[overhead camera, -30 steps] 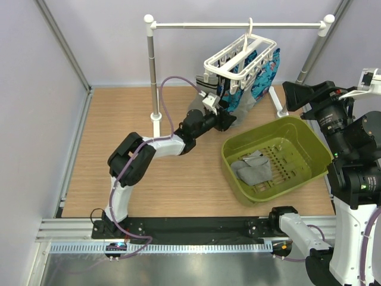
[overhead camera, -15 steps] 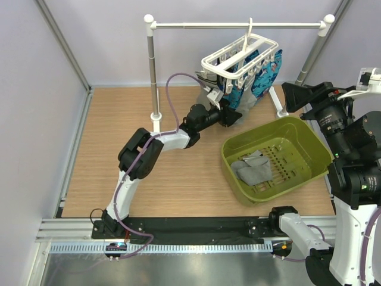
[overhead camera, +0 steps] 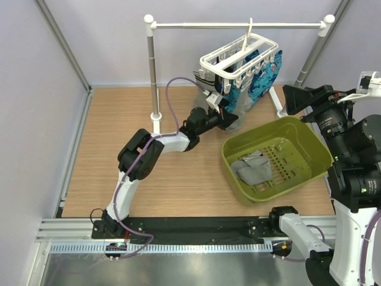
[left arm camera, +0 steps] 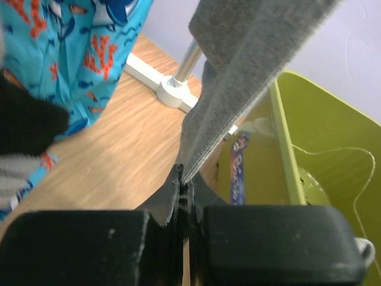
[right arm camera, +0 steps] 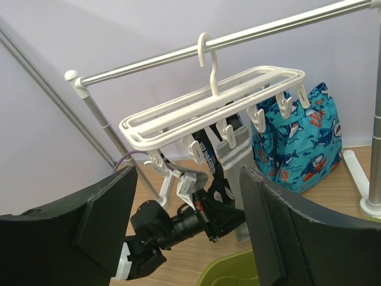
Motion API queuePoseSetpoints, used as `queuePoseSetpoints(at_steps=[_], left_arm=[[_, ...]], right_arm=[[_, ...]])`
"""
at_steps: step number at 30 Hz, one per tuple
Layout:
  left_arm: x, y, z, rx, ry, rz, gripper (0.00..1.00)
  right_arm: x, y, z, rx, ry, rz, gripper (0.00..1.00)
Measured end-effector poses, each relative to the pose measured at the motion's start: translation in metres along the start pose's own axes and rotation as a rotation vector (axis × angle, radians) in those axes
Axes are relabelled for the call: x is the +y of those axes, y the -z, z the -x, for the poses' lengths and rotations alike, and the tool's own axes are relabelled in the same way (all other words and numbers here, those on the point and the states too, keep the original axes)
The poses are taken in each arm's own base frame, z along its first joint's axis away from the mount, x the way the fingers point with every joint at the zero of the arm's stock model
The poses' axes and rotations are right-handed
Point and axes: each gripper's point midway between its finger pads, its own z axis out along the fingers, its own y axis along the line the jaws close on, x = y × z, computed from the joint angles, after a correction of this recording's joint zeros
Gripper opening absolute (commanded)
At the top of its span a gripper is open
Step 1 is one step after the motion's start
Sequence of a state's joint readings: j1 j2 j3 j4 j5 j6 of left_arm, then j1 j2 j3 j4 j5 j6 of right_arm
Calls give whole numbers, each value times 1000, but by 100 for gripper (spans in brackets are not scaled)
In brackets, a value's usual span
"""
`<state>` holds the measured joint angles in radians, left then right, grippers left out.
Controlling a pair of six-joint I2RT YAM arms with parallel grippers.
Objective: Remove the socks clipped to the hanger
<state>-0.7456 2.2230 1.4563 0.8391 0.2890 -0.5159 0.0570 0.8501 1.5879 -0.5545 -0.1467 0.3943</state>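
The white hanger (overhead camera: 241,56) hangs by its hook from the rail and also shows in the right wrist view (right arm camera: 214,110). A grey sock (right arm camera: 233,158) with white cuff bands hangs from one peg, and a black sock (right arm camera: 208,158) with white marks hangs beside it. My left gripper (overhead camera: 229,121) is shut on the lower end of the grey sock (left arm camera: 238,77), which runs taut into the closed fingers (left arm camera: 186,185). My right gripper (right arm camera: 189,173) is open and empty, held high at the right (overhead camera: 297,95) and facing the hanger.
A bright blue patterned cloth (overhead camera: 262,77) hangs behind the socks. A green basket (overhead camera: 315,143) holding grey socks (overhead camera: 253,167) sits on the wooden table just right of the left gripper. The white rail stand (overhead camera: 238,25) spans the back, with its foot (left arm camera: 172,89) near the basket.
My left arm reached further right under the hanger, then dropped slightly. The hanger swung a little to the left. The right arm barely moved.
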Motion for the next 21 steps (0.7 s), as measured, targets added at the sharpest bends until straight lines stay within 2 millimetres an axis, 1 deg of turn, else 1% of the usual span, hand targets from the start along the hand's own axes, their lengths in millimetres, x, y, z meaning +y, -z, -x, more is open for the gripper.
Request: queuePoseSetpoints(at_steps=[1,4,7,10,15,17,21], left_arm=[[-2,3,-1,3,2,6,0],[-15,15,0,9,4,18,0],[-33,22,8,0,3,11,0],[-51,26,17,-16,-1,5,0],[-68,32,24,-21,-13,17,0],[-72,33,26,-22,-20,22,0],[-80,34,24,-14,-25,35,0]], right_arm=[[-3,-1,-3,5,-2,-10,76],[-12,-6,-14,31,-10,-43,75],[-20,-17,-24,68,-17,-68,75],[-31,-33,-40,123,-25,-103,75],[-47,-50,-67,212,-36,-149,75],[-51,-51,-75,231,-38,-159,75],[-52,-51,-82,232,-30,-145,75]])
